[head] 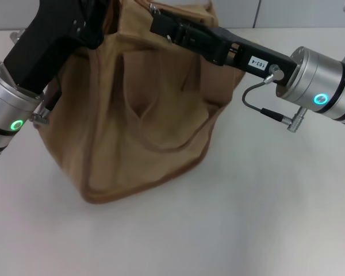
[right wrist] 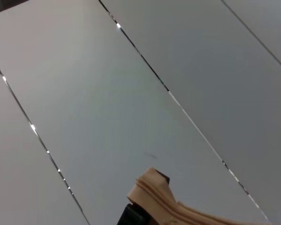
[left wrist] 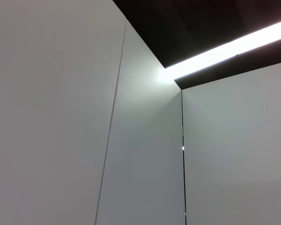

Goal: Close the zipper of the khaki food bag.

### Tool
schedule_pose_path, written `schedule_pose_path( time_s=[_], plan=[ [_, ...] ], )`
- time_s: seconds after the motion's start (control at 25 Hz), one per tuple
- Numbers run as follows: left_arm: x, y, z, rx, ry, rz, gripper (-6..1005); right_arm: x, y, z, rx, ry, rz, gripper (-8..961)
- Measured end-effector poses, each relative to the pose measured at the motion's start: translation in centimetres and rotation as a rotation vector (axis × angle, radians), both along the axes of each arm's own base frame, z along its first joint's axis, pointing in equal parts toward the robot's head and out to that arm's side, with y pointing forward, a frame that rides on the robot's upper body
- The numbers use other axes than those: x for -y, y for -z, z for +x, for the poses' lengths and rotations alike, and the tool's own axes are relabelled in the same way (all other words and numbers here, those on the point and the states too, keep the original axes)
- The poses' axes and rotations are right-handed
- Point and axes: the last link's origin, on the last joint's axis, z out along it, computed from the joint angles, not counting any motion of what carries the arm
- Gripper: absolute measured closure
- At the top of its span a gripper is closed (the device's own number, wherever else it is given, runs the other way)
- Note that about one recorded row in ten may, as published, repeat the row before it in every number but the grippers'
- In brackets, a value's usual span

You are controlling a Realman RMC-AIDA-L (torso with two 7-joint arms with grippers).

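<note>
On the left of the head view, the left gripper (head: 100, 23) reaches in over the upper left corner of the khaki food bag (head: 138, 115). Its black body covers that corner, and its fingertips are hidden behind the bag's top edge, so it cannot be told how far its jaws stand apart, but they most likely have cloth between them. The left wrist view shows only wall panels and a ceiling light, which gives no help.

The bag hangs above the white counter (head: 247, 218), its front face towards the camera, with a wide strap handle (head: 161, 138) hanging in a loop down the front. The top panel is only partly in sight from here, so the state of the zipper cannot be judged in the head view.

To the right, the right gripper (head: 161, 20) lies across the bag's top edge near the back. In the right wrist view a folded ridge of tan fabric (right wrist: 154, 197) sits just before a dark part of the gripper; it may be the zipper end, but whether the jaws hold it cannot be told.

The risks follow from this. If the left side has no firm hold, a pull along the zipper would likely drag or tip the whole soft bag instead of moving the slider. Slack fabric may also bunch and jam the teeth, or the small tab may slip free.
</note>
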Motion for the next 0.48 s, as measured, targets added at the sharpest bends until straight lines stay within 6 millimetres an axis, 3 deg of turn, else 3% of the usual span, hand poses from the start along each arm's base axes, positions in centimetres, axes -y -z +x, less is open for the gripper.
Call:
schedule_pose_path(
  time_s=[0.48],
  plan=[
    [-0.13,0.02,0.12,0.001,0.0,-0.002,952,-0.21,-0.1,-0.35,-0.029,0.038,-0.076,373]
  ],
)
